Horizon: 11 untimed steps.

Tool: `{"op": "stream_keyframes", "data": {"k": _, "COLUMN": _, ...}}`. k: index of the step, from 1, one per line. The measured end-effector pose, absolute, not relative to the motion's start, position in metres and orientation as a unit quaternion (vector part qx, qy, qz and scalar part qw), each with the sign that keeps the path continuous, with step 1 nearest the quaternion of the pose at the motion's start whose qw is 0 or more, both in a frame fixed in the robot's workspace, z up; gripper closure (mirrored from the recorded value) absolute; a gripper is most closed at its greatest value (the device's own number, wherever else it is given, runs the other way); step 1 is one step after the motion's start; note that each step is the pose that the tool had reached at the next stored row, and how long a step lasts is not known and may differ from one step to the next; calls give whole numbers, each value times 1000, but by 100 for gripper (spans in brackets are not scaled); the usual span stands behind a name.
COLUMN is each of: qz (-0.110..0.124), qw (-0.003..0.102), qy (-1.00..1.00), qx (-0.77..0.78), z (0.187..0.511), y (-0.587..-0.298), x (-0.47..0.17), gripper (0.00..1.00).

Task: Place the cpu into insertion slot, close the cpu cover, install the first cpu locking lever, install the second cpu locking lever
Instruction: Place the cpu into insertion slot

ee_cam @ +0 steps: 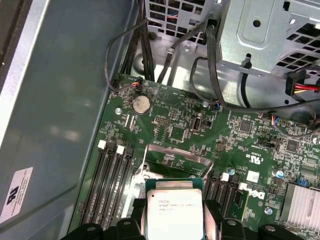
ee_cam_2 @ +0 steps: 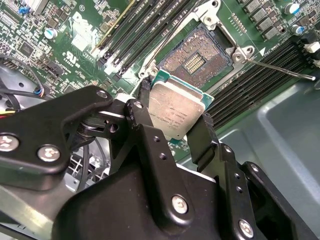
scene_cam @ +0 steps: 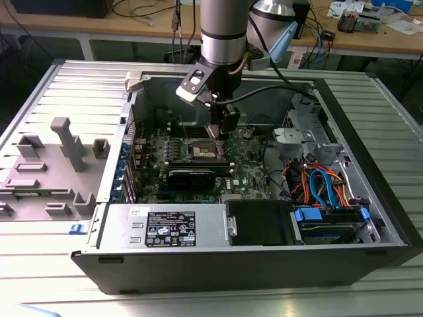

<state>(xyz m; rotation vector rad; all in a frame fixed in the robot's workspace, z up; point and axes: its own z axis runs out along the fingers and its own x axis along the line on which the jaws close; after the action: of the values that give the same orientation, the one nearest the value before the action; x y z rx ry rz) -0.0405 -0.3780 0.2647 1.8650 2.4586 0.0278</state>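
The black two-fingered pincer (ee_cam_2: 172, 114) on the grey robot arm is clenched on the cpu (ee_cam_2: 176, 111), a small flat square chip with a silvery-beige metal top and a thin green border, gripping it by two opposite edges. In the first wrist view the pincer (ee_cam: 175, 215) grips the chip (ee_cam: 175, 207) the same way, one finger on each side. In the exterior view the pincer (scene_cam: 221, 129) reaches down into a dark open computer case (scene_cam: 231, 267) that lies on its side on a ribbed silvery metal surface (scene_cam: 39, 92). The chip hangs in the air close over the green motherboard (scene_cam: 251, 173), not yet seated. Just past its far edge in the second wrist view lies the insertion slot (ee_cam_2: 195, 56), a square socket with a dark pin-covered centre and a silvery metal rim, uncovered. In the first wrist view the cpu cover (ee_cam: 200, 160), a thin silvery metal frame, stands just beyond the chip. A thin silvery wire lever (ee_cam_2: 280, 70) juts out from the socket's corner over the long black memory slots (ee_cam_2: 250, 92) that run along both sides of the socket. Orange and blue cables (scene_cam: 324, 185) bundle inside the case on the exterior view's right. A grey moulded fixture (scene_cam: 63, 155) sits on the surface at the exterior view's left.
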Motion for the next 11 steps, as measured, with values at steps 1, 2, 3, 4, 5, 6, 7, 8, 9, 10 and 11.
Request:
{"op": "stream_keyframes", "data": {"k": 1, "qz": 9, "qw": 28, "qy": 796, "qx": 605, "z": 265, "y": -378, "x": -40, "gripper": 45}}
{"op": "stream_keyframes", "data": {"k": 2, "qz": 9, "qw": 28, "qy": 795, "qx": 606, "z": 265, "y": -378, "x": -41, "gripper": 45}}
{"op": "stream_keyframes", "data": {"k": 3, "qz": 8, "qw": 28, "qy": 794, "qx": 607, "z": 264, "y": -378, "x": -40, "gripper": 45}}
{"op": "stream_keyframes", "data": {"k": 4, "qz": 8, "qw": 28, "qy": 793, "qx": 608, "z": 264, "y": -378, "x": -41, "gripper": 45}}
{"op": "stream_keyframes", "data": {"k": 5, "qz": 8, "qw": 28, "qy": 793, "qx": 608, "z": 264, "y": -378, "x": -41, "gripper": 45}}
{"op": "stream_keyframes", "data": {"k": 6, "qz": 8, "qw": 28, "qy": 792, "qx": 609, "z": 264, "y": -378, "x": -41, "gripper": 45}}
{"op": "stream_keyframes", "data": {"k": 7, "qz": 8, "qw": 28, "qy": 792, "qx": 610, "z": 264, "y": -378, "x": -40, "gripper": 45}}
{"op": "stream_keyframes", "data": {"k": 8, "qz": 8, "qw": 28, "qy": 792, "qx": 610, "z": 264, "y": -378, "x": -40, "gripper": 45}}
{"op": "stream_keyframes", "data": {"k": 9, "qz": 8, "qw": 29, "qy": 791, "qx": 611, "z": 264, "y": -378, "x": -41, "gripper": 45}}
{"op": "stream_keyframes", "data": {"k": 10, "qz": 8, "qw": 29, "qy": 790, "qx": 612, "z": 264, "y": -378, "x": -41, "gripper": 45}}
{"op": "stream_keyframes", "data": {"k": 11, "qz": 7, "qw": 29, "qy": 789, "qx": 613, "z": 264, "y": -378, "x": -41, "gripper": 45}}
